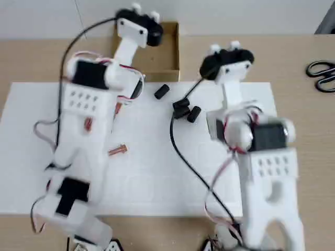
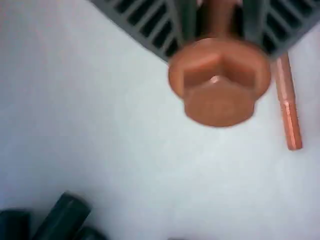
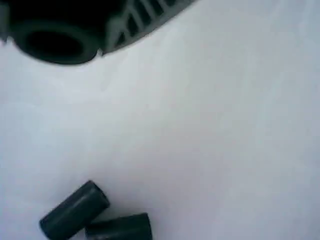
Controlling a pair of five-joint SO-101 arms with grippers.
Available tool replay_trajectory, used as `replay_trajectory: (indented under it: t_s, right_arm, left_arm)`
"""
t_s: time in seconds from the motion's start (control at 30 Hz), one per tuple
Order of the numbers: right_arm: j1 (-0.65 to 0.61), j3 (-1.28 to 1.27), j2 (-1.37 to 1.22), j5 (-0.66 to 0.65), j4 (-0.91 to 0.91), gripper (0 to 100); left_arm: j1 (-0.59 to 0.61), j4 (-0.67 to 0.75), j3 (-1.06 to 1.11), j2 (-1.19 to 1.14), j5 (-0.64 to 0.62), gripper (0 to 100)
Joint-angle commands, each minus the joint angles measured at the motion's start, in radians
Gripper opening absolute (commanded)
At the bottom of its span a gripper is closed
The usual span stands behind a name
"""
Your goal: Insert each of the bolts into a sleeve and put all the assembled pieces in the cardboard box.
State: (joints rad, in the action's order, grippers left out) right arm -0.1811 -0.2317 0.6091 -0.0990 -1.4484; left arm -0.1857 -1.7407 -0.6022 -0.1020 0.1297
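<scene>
**Cropped, covered and blurred**

In the left wrist view the bolt between the left jaws has a blurred head. Its shank is covered by the jaws and cut by the frame edge. A second bolt hides its head behind a jaw, and the dark sleeves are cropped at the edge. In the right wrist view the sleeve in the right jaws is cut off, as is one lying sleeve. From above, an arm covers part of the cardboard box. The scissors on the bench run out of frame.

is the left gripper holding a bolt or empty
Holding one: a copper bolt sits clamped between the ribbed fingers of the left gripper.
</scene>
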Motion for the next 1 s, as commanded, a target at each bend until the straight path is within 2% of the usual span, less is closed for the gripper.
replay_trajectory:
  t_s: [0.0, 0.2, 0.3, 0.5, 0.8, 0.97]
  right_arm:
    - [0.005, -0.104, 0.182, -0.014, 0.096, 0.3]
    - [-0.012, -0.549, 0.427, -0.015, 0.547, 0.3]
    - [-0.064, -0.755, 0.561, -0.015, 0.684, 0.3]
    - [-0.2, -0.99, 0.809, -0.008, 0.711, 0.3]
    - [-0.325, -1.261, 1.198, -0.006, 0.716, 0.4]
    - [-0.332, -1.297, 1.19, -0.006, 0.716, 0.4]
  left_arm:
    - [-0.021, -0.009, 0.031, 0.196, -0.071, 0]
    - [-0.032, 0.071, 0.097, 0.305, -0.293, 0]
    - [-0.029, 0.12, 0.12, 0.325, -0.358, 0]
    - [-0.029, 0.13, 0.154, 0.381, -0.462, 0]
    - [-0.034, 0.138, 0.166, 0.563, -0.525, 0]
    - [-0.028, 0.138, 0.262, 0.776, -0.503, 0]
